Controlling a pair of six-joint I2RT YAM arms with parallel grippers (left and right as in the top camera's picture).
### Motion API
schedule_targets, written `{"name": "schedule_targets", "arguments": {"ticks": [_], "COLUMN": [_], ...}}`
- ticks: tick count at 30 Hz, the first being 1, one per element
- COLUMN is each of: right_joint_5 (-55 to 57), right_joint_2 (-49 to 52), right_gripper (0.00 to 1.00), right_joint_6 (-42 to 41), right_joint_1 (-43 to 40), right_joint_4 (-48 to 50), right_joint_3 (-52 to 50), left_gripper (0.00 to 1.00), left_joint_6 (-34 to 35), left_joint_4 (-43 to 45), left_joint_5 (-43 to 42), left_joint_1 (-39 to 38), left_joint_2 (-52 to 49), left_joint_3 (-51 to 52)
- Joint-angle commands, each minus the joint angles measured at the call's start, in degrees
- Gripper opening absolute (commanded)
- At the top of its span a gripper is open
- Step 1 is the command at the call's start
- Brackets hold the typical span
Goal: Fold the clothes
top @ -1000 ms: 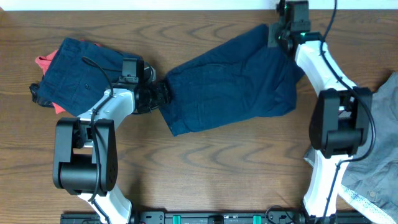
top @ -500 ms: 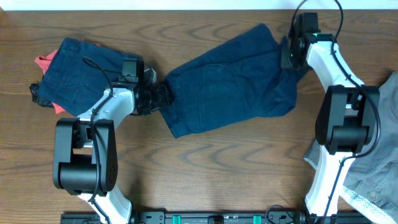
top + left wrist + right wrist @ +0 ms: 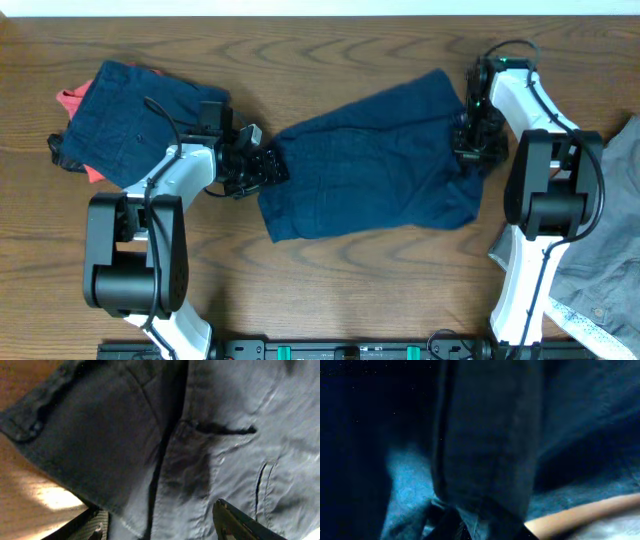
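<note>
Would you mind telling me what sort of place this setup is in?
Probably a robotics test bench: a wood-grain table, two mounted white-and-black arms, and dark navy cloth shorts spread between them.

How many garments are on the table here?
4: navy shorts mid-table, a folded navy garment far left, a coral-red one beneath it, a grey one at right edge. The left pile may hide more.
</note>
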State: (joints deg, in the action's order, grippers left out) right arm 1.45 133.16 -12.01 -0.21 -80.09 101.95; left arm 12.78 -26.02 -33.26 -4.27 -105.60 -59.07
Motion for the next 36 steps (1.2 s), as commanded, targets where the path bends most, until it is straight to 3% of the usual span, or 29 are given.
{"name": "schedule_targets", "arguments": {"ticks": [1, 8, 16, 21, 27, 31, 36], "right_joint_5": [-0.8, -0.8, -0.9, -0.9, -0.9, -0.8, -0.9], "right_joint_2": [1.3, -4.2, -12.9, -14.5, -14.5, -14.5, -14.5], "right_gripper": [0.15, 0.16, 0.23, 0.23, 0.23, 0.23, 0.23], "right_joint_6": [-2.8, -3.3, -3.5, -3.3, -2.7, -2.5, -2.5], "right_joint_1": [0.6, 2.3, 0.3, -0.3, -0.9, -1.1, -1.5], "right_joint_4": [-4.5, -5.1, -3.5, -4.1, -4.1, -3.8, -3.4], "right_joint_3": [-0.7, -0.7, -0.7, -0.7, -0.7, -0.7, -0.7], "left_gripper": [0.7, 0.83, 0.83, 0.8, 0.59, 0.59, 0.7], "left_joint_6": [-1.8, -1.8, -1.8, -1.8, 2.0, 7.6, 7.6], "left_joint_4": [2.8, 10.5, 19.5, 21.4, 19.7, 17.6, 19.3], "left_joint_5": [2.2, 2.2, 2.7, 8.2, 15.9, 20.9, 20.9], "left_joint_1": [0.2, 0.2, -1.2, -3.5, -4.1, -4.2, -5.1], "left_joint_2": [1.4, 5.0, 4.7, 3.8, 4.0, 4.5, 4.5], "left_joint_3": [1.6, 1.0, 1.0, 1.0, 1.0, 1.0, 1.0]}}
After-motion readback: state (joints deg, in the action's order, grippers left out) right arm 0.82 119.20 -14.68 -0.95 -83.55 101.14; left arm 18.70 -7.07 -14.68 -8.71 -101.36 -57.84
